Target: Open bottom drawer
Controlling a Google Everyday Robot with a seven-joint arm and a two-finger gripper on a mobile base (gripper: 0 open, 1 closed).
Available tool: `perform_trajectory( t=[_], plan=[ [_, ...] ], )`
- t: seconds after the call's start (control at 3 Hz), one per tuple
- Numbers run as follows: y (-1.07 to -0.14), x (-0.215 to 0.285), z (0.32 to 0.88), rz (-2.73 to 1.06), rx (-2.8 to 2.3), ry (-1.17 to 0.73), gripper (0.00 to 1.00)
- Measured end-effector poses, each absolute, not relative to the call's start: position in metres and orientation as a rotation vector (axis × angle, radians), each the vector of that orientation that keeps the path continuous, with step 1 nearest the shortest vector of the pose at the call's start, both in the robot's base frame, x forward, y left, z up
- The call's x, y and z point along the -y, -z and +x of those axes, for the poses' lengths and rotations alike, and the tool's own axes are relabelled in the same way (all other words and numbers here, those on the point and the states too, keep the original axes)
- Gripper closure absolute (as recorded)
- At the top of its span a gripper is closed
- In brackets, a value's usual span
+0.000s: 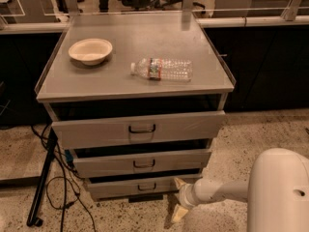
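Note:
The bottom drawer [116,187] is the lowest and narrowest of three grey metal drawers, with a small dark loop handle [147,186] at its centre. Its front stands a little out from the cabinet, with a dark gap above it. My gripper [176,198] is on a white arm that reaches in from the lower right. It sits low, in front of the drawer's right end and clear of the handle. Its two pale fingers are spread apart and hold nothing.
The mid-sized drawer [106,164] and the widest top drawer [96,129] are above, both slightly out. A pale bowl [90,50] and a lying plastic bottle [161,69] are on the cabinet top. A black pole and cables [43,182] stand on the floor at left. My white body [280,192] fills the lower right.

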State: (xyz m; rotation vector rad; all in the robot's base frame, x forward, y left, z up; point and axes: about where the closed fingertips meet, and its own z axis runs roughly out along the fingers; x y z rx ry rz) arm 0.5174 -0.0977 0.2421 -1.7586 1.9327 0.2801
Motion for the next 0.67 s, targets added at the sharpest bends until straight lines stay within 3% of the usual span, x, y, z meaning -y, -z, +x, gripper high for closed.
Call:
perform_trajectory(
  t=[0.33, 0.67],
  plan=[
    [-0.2119, 0.1033, 0.5532, -1.699, -1.956, -0.237, 0.0],
    [-0.2117, 0.1031, 0.5534, -1.699, -1.956, -0.237, 0.0]
  ],
)
